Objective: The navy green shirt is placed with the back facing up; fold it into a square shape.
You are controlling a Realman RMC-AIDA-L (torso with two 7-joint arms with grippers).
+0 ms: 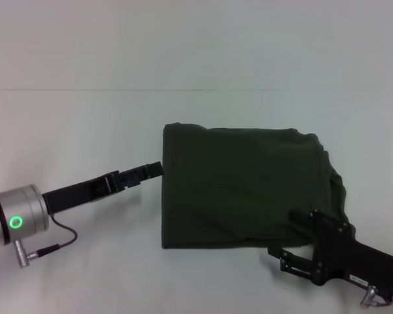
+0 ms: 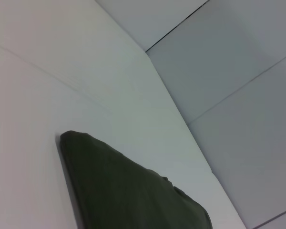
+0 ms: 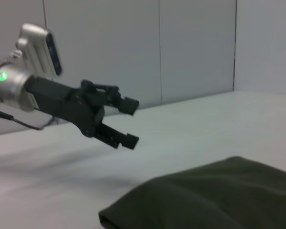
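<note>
The left gripper, fingers spread, hangs just beside the left edge of the navy green shirt — soft, light, limp cloth, best pinched at that folded edge. The right gripper — spread too — sits at its corner.

White table spans the foreground, surface matte and evenly lit. Pale grey panelled wall stands behind its far edge, vertical seams visible.
</note>
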